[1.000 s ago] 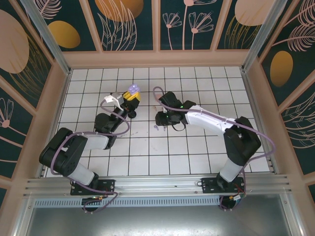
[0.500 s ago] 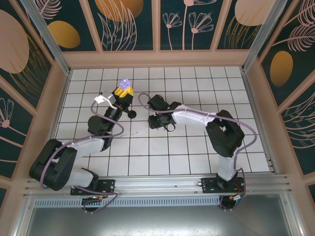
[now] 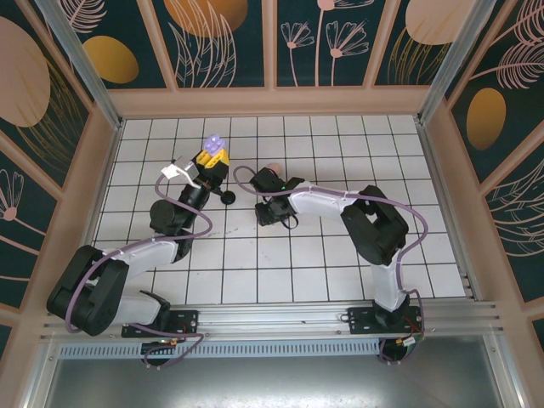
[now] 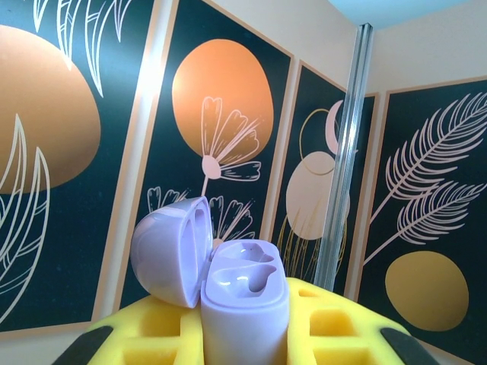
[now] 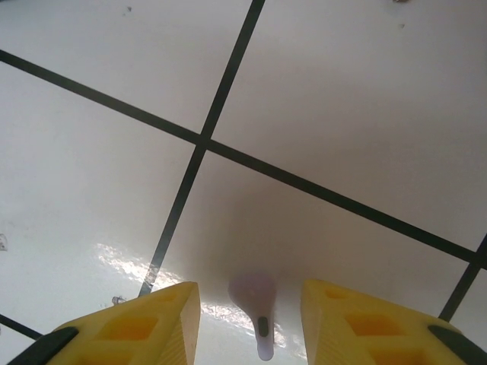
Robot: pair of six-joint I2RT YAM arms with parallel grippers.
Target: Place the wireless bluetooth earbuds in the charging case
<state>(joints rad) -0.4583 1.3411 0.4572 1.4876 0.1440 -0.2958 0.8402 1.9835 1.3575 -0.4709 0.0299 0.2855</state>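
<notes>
Got the left gripper (image 4: pixel 245 338) pinching the lilac charging case (image 4: pixel 243 304) upright between its yellow fingers (image 4: pixel 144 334), lid flipped open toward the left-hand finger, both wells empty and facing up. Nothing but air ahead of those fingertips, with floral wall panels (image 4: pixel 76 114) and a metal post (image 4: pixel 346 152) well beyond. Over at the right gripper (image 5: pixel 249 298), yellow fingers (image 5: pixel 129 327) partly open, one lilac earbud (image 5: pixel 256 295) lying flat on the white tile right in the gap, roughly centred, touching neither pad, stem pointing back toward the wrist. Loads of bare tile ahead of and to both sides of those tips, just grout lines crossing. From the top camera: left gripper (image 3: pixel 212 161) held up over the tiled table (image 3: pixel 340 136) with the case (image 3: pixel 218 146) sticking out past the fingertips, right gripper (image 3: pixel 270 212) aimed down at the tiles, the two near each other but apart. Small black round thing (image 3: pixel 228 197) sitting between the grippers, just beside the near side of the left fingers; something small and pinkish (image 3: pixel 274 167) peeking out beyond the right wrist. Open tiles all round both sets of fingers, table edges well away. Wrist cameras good for the close stuff (empty wells, earbud in the gap), top camera for the spacing and the two loose bits.
</notes>
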